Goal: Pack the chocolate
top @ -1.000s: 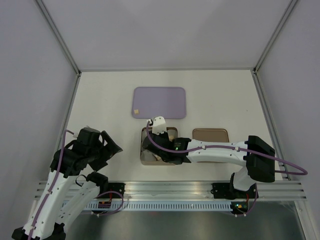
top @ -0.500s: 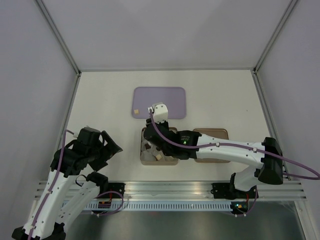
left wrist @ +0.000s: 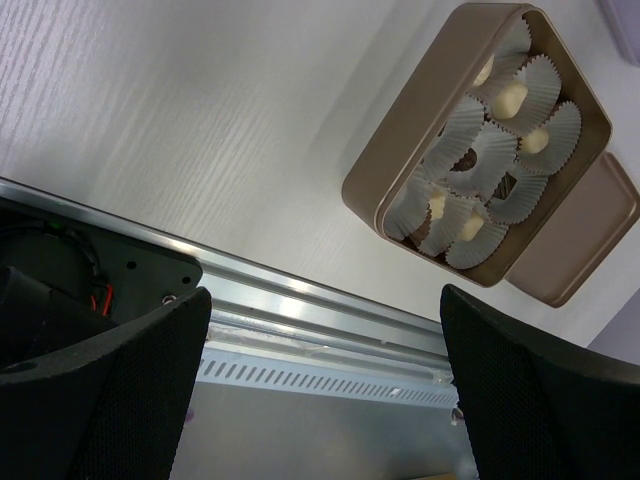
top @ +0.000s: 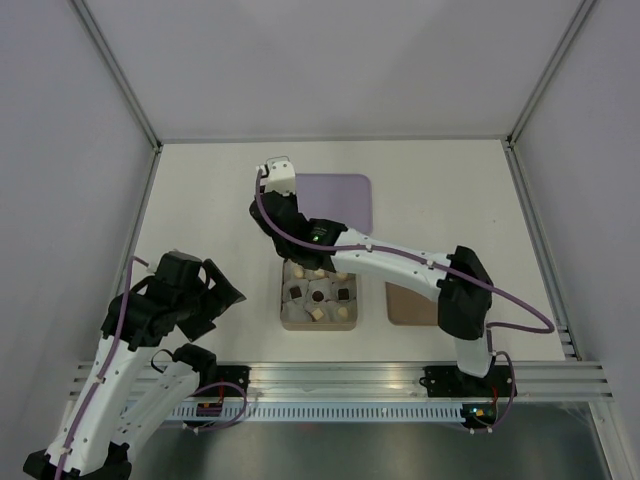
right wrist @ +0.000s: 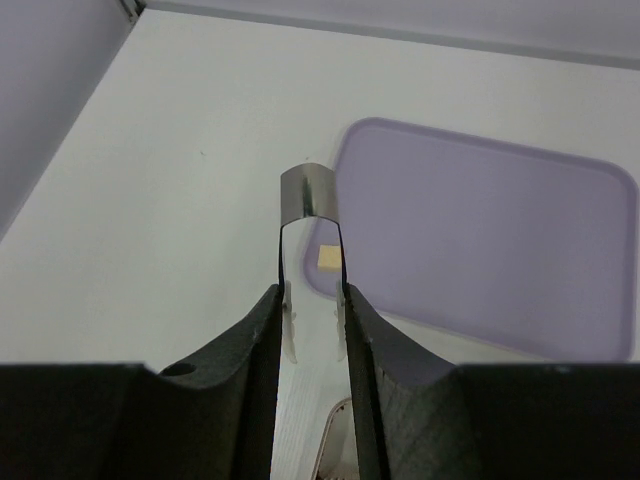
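Observed from the near edge: an aluminium rail [top: 340,378] runs along the front of a white, faintly grained table [top: 200,200]. The left gripper [left wrist: 325,400] hangs above this edge at the left. Its dark pads are spread wide and nothing is between them.

Just beyond the rail stands an open tan box [top: 284,300], square with rounded corners. It is filled with white crinkled paper cups [left wrist: 480,165]. Chocolate pieces [left wrist: 512,97] sit in the cups, some pale and some dark brown. A flat brown lid [left wrist: 575,240] lies just beside the box on its right, partly covered by the right arm in the overhead view.

Further out, the right gripper [right wrist: 310,215] reaches past the box. Its black fingers are partly open and hold a bent pair of metal tongs. Between the arms of the tongs one tan cube [right wrist: 327,257] shows. It lies on a lilac tray [right wrist: 480,250] just inside the left edge; the tongs do not touch it.

Pale grey wall panels [top: 330,60] in metal framing close off the table at the far side and at both flanks.
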Controlling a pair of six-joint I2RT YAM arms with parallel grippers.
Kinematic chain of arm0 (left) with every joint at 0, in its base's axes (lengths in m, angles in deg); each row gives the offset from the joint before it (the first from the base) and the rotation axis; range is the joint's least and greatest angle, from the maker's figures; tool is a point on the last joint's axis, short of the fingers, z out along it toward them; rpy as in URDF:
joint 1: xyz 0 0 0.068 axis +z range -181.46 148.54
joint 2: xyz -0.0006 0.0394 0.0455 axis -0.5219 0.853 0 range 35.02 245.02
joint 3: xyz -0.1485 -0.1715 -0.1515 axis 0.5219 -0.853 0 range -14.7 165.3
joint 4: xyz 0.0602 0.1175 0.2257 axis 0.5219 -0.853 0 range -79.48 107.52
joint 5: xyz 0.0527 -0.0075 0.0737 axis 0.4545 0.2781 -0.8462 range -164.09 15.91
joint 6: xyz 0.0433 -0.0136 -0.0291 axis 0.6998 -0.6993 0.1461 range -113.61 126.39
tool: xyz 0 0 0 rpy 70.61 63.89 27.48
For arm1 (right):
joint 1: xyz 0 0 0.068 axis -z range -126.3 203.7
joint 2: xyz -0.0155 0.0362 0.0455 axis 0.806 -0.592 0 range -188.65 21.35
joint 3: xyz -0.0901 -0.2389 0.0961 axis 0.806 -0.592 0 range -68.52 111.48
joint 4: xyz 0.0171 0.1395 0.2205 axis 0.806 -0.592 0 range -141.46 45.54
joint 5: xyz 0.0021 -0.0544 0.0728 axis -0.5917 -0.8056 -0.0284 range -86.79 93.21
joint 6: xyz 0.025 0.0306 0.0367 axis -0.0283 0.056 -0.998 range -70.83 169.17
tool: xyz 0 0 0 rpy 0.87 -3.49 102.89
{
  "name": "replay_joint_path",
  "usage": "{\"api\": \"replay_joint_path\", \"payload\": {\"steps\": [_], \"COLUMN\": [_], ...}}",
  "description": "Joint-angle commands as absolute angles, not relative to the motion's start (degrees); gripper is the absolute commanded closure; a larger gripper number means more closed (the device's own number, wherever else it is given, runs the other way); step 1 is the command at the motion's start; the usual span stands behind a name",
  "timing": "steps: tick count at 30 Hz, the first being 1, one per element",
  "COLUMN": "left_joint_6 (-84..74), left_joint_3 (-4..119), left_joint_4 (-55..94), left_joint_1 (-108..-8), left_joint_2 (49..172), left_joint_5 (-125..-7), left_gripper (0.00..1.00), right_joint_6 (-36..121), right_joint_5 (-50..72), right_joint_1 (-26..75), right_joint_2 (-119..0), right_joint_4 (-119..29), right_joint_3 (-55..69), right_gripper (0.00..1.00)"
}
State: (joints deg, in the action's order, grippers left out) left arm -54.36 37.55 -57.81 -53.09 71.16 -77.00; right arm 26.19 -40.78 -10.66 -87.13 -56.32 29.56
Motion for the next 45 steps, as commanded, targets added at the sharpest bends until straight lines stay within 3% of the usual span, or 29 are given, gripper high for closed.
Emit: {"api": "replay_joint_path", "payload": {"steps": [1, 24, 45], "left_joint_6": [-53.64, -53.03, -53.2], "left_joint_3": [39.7, 39.53, 38.74], "left_joint_4": [-57.89, -57.45, -57.45], "left_joint_1": [-53.25, -53.26, -53.26], "left_joint_2": [71.58, 70.88, 70.61], "left_joint_5": [-77.51, -78.48, -79.18], "left_gripper": [0.01, 0.0, 0.01], "right_joint_6": [30.09, 30.89, 30.98], "right_joint_5": [-40.65, -38.19, -36.43], "right_joint_1": [-9.41, -3.78, -2.46], "right_joint_2": [-92.35, -111.09, -114.79], "right_joint_4": [-52.11, -50.61, -50.96], "right_joint_3": [35.44, 51.62, 53.03], "right_gripper": [0.65, 0.63, 0.61]}}
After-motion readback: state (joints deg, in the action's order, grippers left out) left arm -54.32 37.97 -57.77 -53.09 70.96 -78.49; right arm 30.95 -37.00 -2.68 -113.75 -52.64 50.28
